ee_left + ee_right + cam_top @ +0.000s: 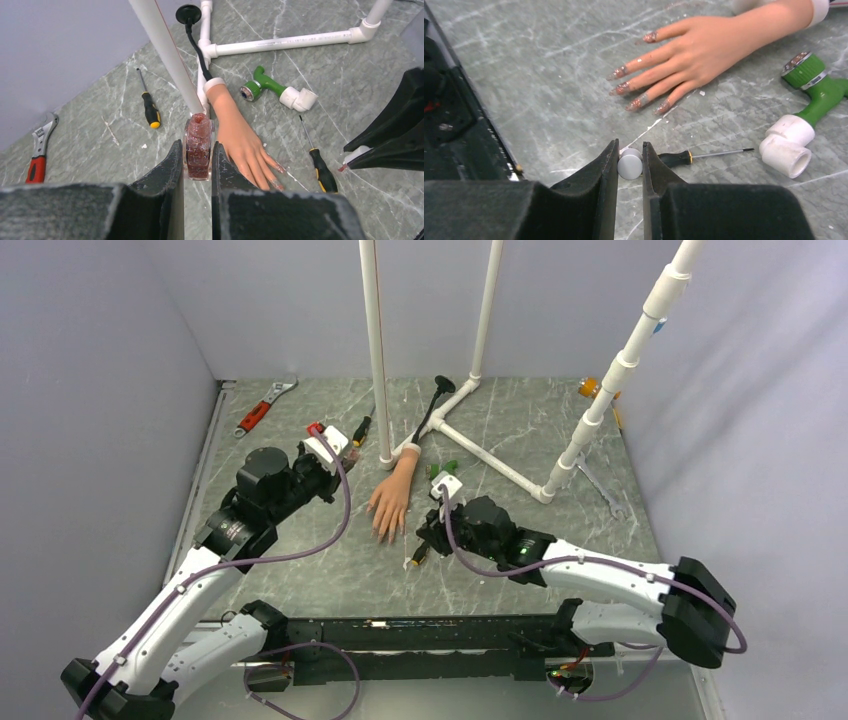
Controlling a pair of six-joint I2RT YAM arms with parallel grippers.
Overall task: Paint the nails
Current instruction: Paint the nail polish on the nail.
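The peach mannequin hand [392, 502] lies palm down on the table, fingers toward the arms. In the right wrist view its nails [622, 88] carry glittery reddish polish. My left gripper [197, 146] is shut on an uncapped bottle of red glitter polish [198, 135], held upright just left of the hand. My right gripper [630, 150] is shut on the round grey brush cap [630, 166], a short way from the fingertips. The brush's red tip [342, 167] shows in the left wrist view, clear of the nails.
A white PVC pipe frame [378, 350] stands behind the hand. A green and white fitting [809, 100] and a black screwdriver [679, 158] lie by my right gripper. Another screwdriver [150, 110] and a red-handled wrench [262, 410] lie at the left.
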